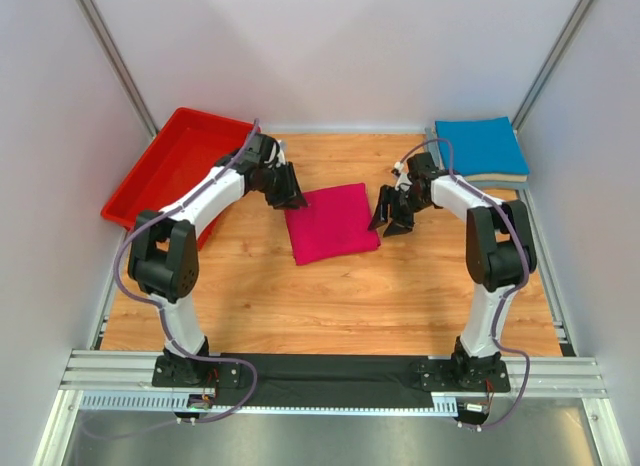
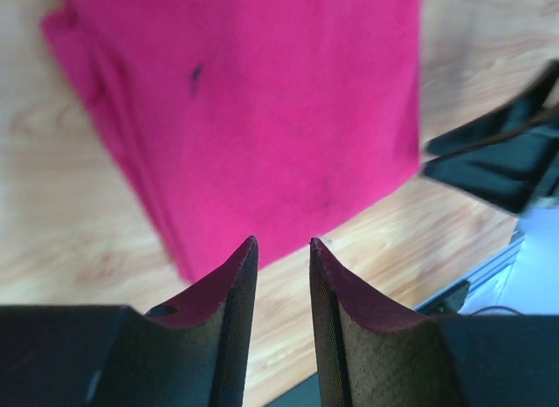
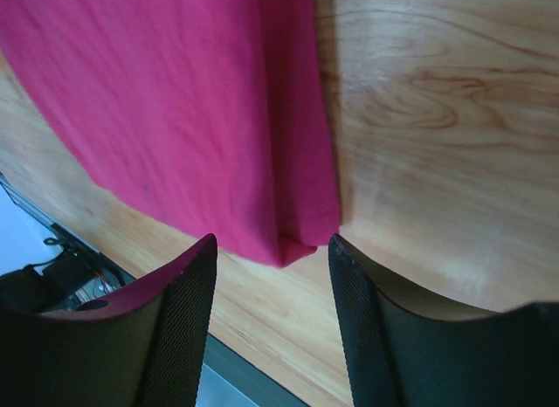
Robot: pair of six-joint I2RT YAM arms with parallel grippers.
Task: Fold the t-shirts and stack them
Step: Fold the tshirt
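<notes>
A folded shirt (image 1: 332,223) lies central on the table (image 1: 330,296), the bin (image 1: 160,166) far left, two stacked shirts (image 1: 481,148) far right.

both arms reach forward and lean toward each other, wrists tipped down. left end effector (image 1: 289,192) shows a narrow gap between its fingers, holding nothing; right end effector (image 1: 393,217) is spread wider, also holding nothing.

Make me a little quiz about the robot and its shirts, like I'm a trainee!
1. What colour is the middle shirt? A) pink B) green C) yellow
2. True or false: the jaws are gripping the middle shirt.
3. Fill in: the blue shirt lies in the far ____ corner.
Key: 1 A; 2 false, both pairs of jaws are open and empty; 3 right.
</notes>
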